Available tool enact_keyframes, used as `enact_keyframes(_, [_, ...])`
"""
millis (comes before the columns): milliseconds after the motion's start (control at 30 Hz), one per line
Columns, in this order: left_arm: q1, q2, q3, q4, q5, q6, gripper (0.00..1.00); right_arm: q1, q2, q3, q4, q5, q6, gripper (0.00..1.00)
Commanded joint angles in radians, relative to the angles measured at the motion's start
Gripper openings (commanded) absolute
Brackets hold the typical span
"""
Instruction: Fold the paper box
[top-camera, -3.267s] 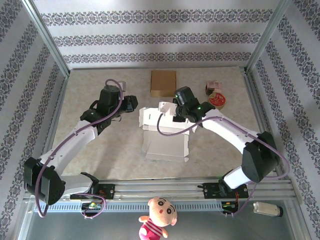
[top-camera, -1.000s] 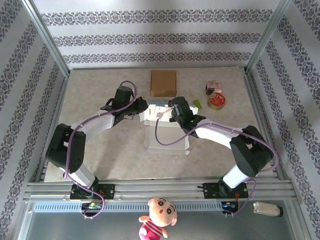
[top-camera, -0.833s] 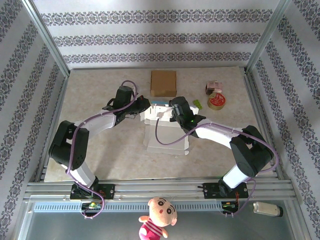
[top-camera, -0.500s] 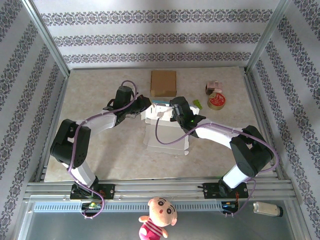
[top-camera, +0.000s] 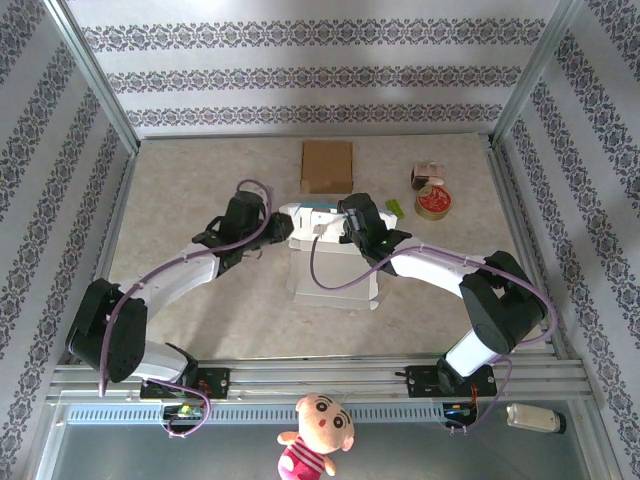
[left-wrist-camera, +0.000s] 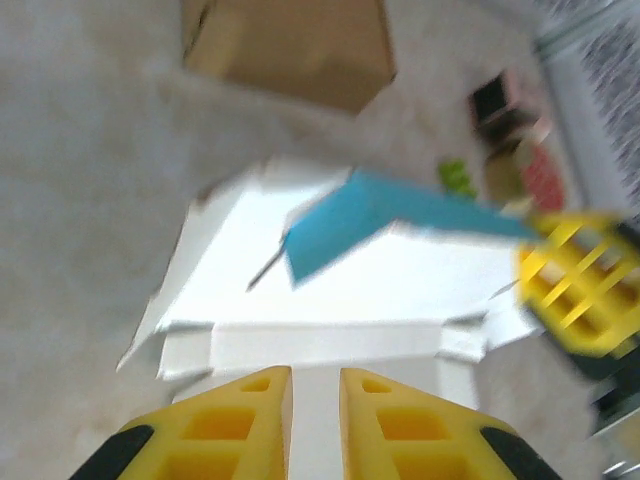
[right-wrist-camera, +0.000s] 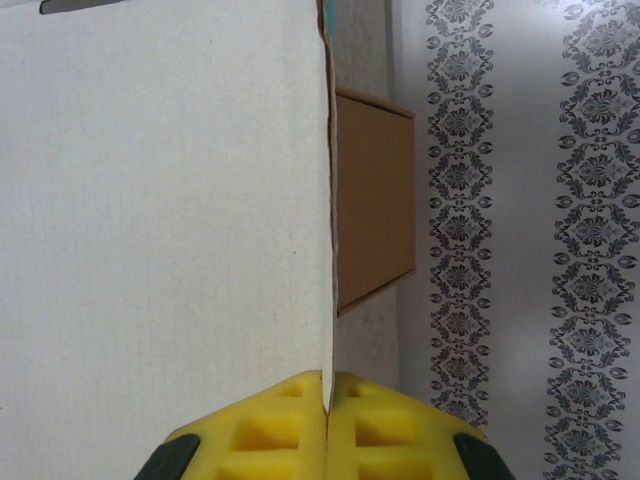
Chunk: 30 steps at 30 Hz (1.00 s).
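Observation:
The white paper box (top-camera: 330, 275) lies mid-table with its far panels raised. In the left wrist view it (left-wrist-camera: 350, 290) appears blurred, with a blue inner flap (left-wrist-camera: 380, 215) sticking up. My left gripper (top-camera: 277, 228) hovers just left of the raised part. Its yellow fingers (left-wrist-camera: 250, 410) stand a narrow gap apart with nothing between them; the gripper (left-wrist-camera: 315, 385) is open. My right gripper (top-camera: 336, 224) is at the box's far right side. It is shut (right-wrist-camera: 327, 385) on the thin edge of a white panel (right-wrist-camera: 160, 200).
A brown cardboard box (top-camera: 327, 165) lies behind the paper box. A red tin (top-camera: 434, 203), a small carton (top-camera: 427, 177) and a green item (top-camera: 394, 208) sit at the back right. A plush doll (top-camera: 316, 432) and a bottle (top-camera: 535, 417) lie below the front rail.
My left gripper has opened a little and drawn back to the left off the box's raised part, its arm swinging lower. The right gripper has kept its grip in place.

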Motion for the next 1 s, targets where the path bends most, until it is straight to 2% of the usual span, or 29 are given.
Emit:
enact_keyframes(0, [-0.042,0.05,-0.034,-0.048,-0.067,0.03,0.22,-0.012,0.004,-0.006,0.009,-0.014,0.033,0.01])
enact_keyframes(67, [-0.048,0.094,-0.033,-0.01,-0.046,0.009,0.28,-0.012,0.002,-0.005,0.008,-0.016,0.034,0.01])
enact_keyframes(200, [-0.051,0.177,-0.005,0.036,-0.049,-0.001,0.49,-0.013,-0.001,-0.002,-0.003,-0.02,0.031,0.01])
enact_keyframes(300, [-0.05,0.225,0.014,0.034,-0.107,0.018,0.54,-0.011,-0.002,0.001,-0.004,-0.022,0.034,0.01])
enact_keyframes(767, [-0.049,0.368,0.061,0.106,-0.119,0.073,0.54,-0.005,-0.005,-0.002,-0.008,-0.015,0.032,0.01])
enact_keyframes(900, [-0.049,0.349,0.05,0.16,-0.059,0.067,0.51,-0.007,-0.003,-0.004,-0.008,-0.01,0.032,0.01])
enact_keyframes(967, [-0.049,0.335,0.043,0.192,-0.022,0.062,0.46,-0.006,0.0,-0.003,-0.007,-0.008,0.034,0.01])
